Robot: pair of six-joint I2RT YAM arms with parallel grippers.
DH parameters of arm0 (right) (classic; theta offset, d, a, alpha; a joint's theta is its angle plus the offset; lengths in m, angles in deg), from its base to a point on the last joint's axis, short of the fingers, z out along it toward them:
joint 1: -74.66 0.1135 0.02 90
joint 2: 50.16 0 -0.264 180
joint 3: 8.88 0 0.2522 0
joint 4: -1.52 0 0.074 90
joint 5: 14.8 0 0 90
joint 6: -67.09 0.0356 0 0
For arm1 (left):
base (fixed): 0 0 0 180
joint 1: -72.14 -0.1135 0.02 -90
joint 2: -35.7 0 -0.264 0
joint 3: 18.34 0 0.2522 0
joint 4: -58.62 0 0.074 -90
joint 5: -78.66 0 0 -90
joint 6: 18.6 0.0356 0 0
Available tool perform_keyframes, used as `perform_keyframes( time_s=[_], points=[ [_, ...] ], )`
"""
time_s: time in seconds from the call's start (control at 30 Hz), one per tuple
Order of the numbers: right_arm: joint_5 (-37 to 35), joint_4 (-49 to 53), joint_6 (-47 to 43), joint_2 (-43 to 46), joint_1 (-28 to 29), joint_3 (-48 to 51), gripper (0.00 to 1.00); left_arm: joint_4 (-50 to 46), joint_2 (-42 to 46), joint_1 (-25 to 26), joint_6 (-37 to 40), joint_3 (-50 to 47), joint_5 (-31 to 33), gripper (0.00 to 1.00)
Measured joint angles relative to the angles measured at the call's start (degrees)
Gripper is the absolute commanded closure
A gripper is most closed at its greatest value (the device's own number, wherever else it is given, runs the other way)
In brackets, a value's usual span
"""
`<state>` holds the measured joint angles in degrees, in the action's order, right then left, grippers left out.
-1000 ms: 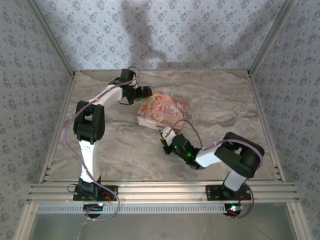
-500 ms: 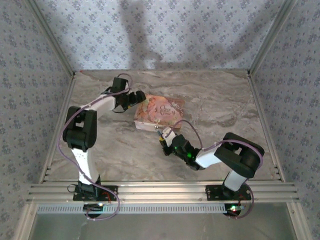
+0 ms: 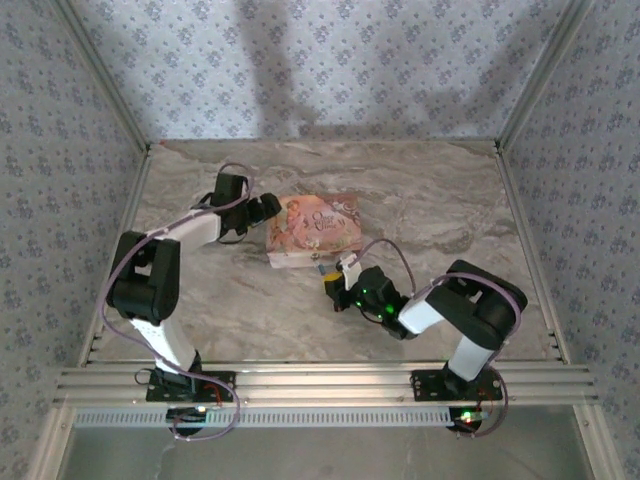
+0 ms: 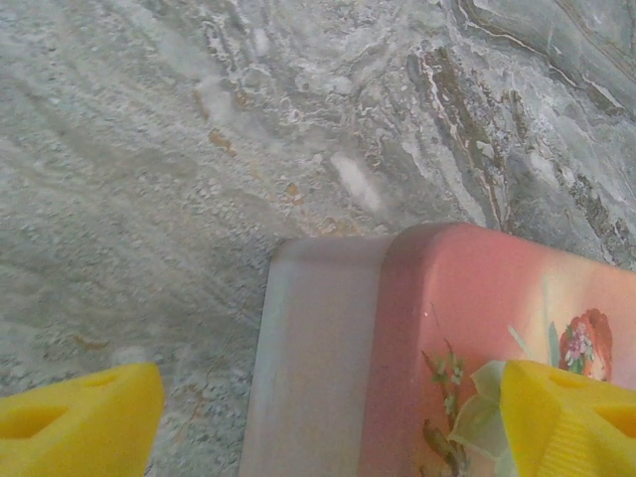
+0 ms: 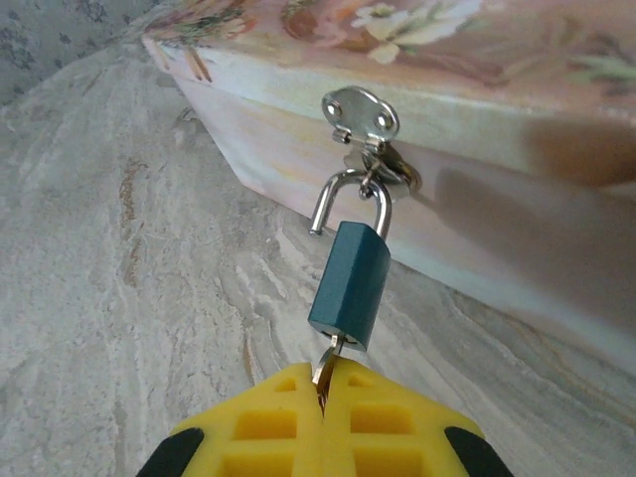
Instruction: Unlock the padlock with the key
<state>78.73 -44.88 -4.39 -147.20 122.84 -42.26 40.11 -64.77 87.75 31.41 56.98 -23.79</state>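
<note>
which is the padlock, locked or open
Open: on the padlock, one shackle leg hangs clear of the blue body; the shackle hooks through the hasp.

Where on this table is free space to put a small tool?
Free: the table between the pink box and the right rail; also the near-left patch between left arm and right arm. Crowded: the box's near edge, where the right gripper holds the key in the padlock, and its left end, at the left gripper.

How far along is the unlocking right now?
Done: small metal key sits in the tiny blue padlock, whose silver shackle looks sprung, one leg free. In hand: the right hand pinches the key; the left hand stands open at the pink pictured box. Left, if anything: unhooking the padlock from the hasp.
</note>
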Motion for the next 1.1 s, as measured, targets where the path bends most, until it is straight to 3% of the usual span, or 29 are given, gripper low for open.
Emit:
perform_keyframes(
  time_s=[0.33,0.6,1.1],
  points=[
    [7.72,-4.44,8.22,-3.85,-5.42,0.90,1.00,1.05,3.89,-0.20,-1.64,-4.90,0.98,0.14],
    [9.92,-6.56,10.86,-5.14,-7.41,1.38,0.99,2.05,4.85,-0.20,-1.97,-6.51,1.14,0.14],
    [9.35,-6.88,12.83,-4.15,-10.43,3.85,0.68,2.25,6.01,-0.09,-2.14,-7.82,1.14,0.14]
  ],
)
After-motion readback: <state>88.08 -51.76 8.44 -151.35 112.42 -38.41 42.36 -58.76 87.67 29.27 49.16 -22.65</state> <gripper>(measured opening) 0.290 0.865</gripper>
